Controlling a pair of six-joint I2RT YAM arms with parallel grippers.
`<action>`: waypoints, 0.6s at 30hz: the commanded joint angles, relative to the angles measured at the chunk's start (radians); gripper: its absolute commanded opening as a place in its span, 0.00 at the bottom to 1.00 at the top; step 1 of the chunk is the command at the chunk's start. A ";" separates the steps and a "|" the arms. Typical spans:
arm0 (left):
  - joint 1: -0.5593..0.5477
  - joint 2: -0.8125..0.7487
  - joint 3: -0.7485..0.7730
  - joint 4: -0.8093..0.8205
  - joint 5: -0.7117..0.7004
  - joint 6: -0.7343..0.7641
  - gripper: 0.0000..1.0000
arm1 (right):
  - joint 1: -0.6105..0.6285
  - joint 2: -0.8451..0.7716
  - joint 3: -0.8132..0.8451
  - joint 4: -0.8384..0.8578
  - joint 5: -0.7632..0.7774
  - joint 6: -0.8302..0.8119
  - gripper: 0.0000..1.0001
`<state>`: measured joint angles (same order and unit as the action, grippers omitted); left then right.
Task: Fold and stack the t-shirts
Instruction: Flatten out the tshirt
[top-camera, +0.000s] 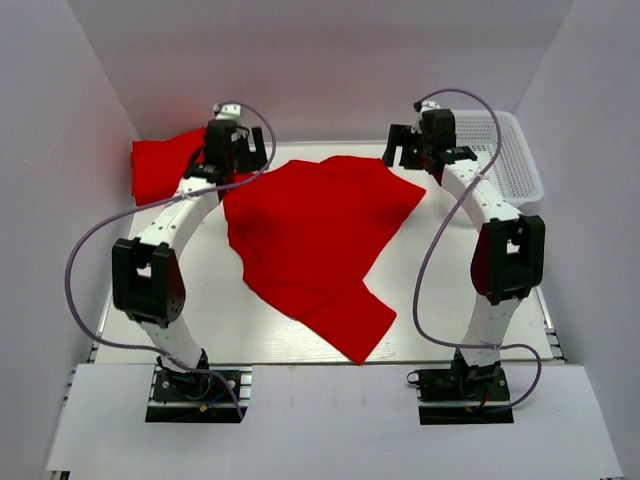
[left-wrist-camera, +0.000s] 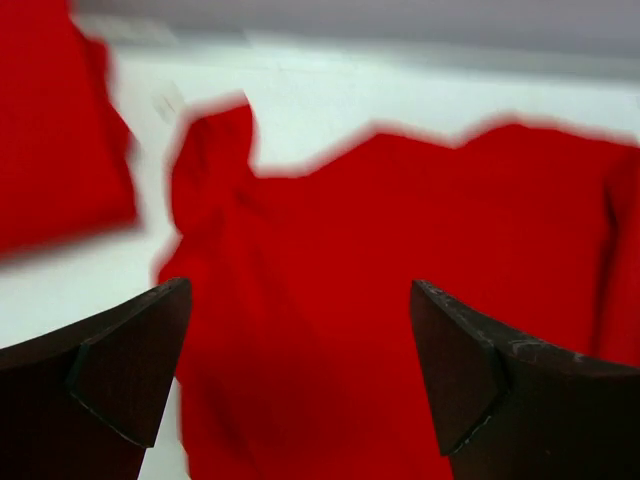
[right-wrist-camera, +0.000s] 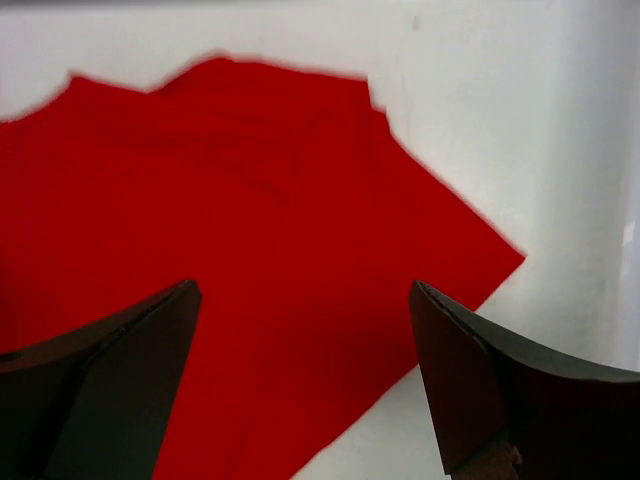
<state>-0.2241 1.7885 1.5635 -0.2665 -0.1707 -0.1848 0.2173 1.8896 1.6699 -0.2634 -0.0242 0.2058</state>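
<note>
two red t-shirts, one laid out, one set aside

the spread shirt (top-camera: 315, 235) is plain bright red with no print. it lies flat but skewed across the middle of the table (top-camera: 430, 300), lightly rumpled, with one corner pointing right and a flap reaching toward the near edge. the second shirt (top-camera: 160, 165), the same red, sits as a compact, straight-edged shape at the far left corner, with a strip of bare table between the two.

White walls (top-camera: 330, 70), white table (top-camera: 230, 322)
</note>
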 joint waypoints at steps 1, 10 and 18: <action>-0.030 -0.064 -0.213 -0.013 0.187 -0.114 1.00 | -0.007 0.046 -0.053 -0.082 -0.078 0.007 0.90; -0.070 0.029 -0.293 -0.059 0.218 -0.162 1.00 | -0.024 0.271 0.034 -0.046 -0.239 0.006 0.90; -0.052 0.224 -0.183 -0.126 0.198 -0.192 1.00 | -0.053 0.310 -0.018 -0.016 -0.283 0.070 0.90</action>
<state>-0.2874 1.9564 1.3186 -0.3534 0.0334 -0.3492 0.1772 2.2162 1.6802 -0.3042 -0.2764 0.2409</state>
